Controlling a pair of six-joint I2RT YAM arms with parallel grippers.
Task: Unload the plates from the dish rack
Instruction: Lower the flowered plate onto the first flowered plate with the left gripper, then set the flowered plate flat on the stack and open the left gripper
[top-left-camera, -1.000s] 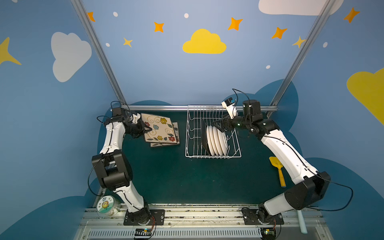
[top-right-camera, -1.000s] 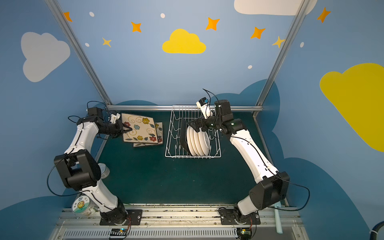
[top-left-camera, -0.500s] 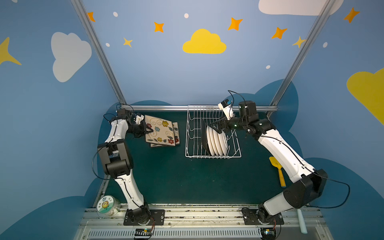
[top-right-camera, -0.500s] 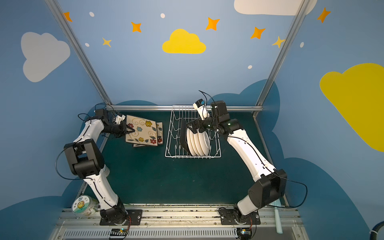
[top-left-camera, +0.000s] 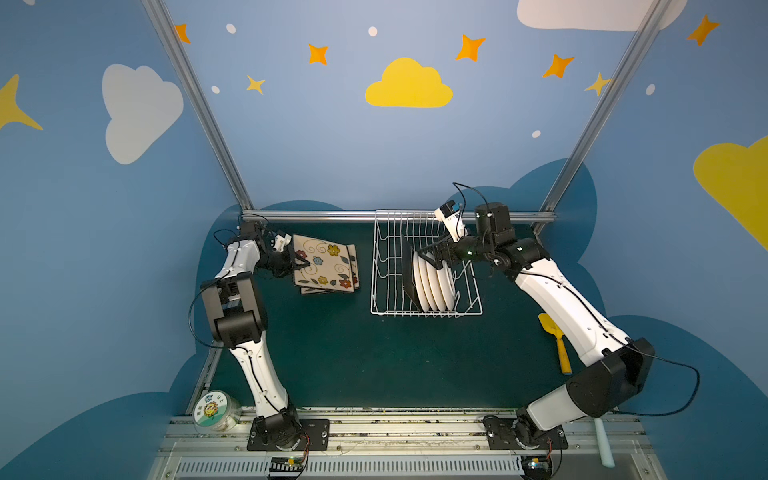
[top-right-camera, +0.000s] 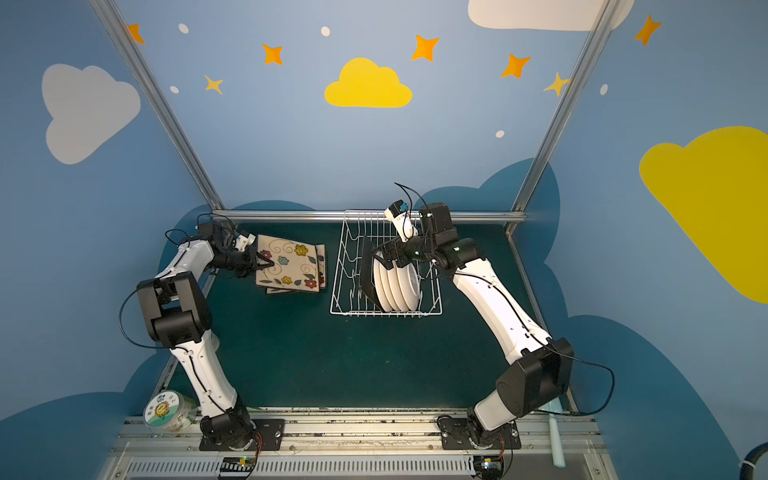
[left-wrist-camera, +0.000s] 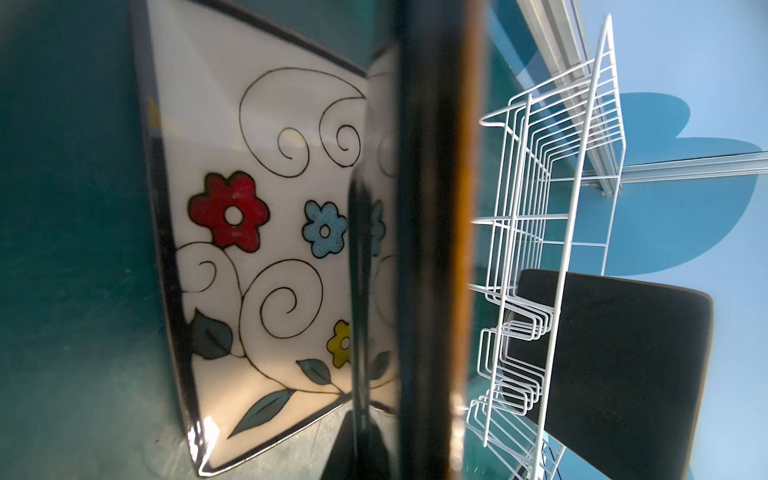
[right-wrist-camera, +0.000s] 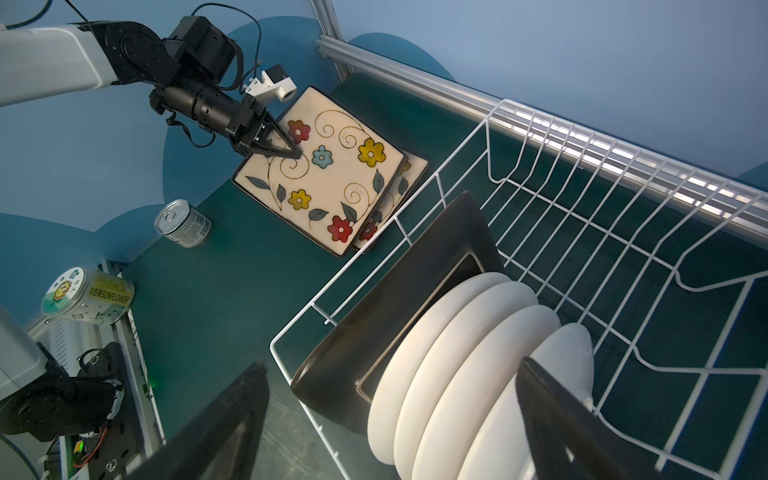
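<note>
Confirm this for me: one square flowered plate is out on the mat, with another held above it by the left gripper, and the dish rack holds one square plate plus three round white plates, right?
Not quite. The dish rack holds four round white plates, not three; the right wrist view shows them lined up. The rest stands: one square plate is in the rack, and one square flowered plate is on the mat, with another held above it by the left gripper.

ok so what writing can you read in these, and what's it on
"SUNFLOWER": side label of the clear tub
Other marks on the tub's lid and label: too small to read
Print on the tin can: too blurred to read
</note>
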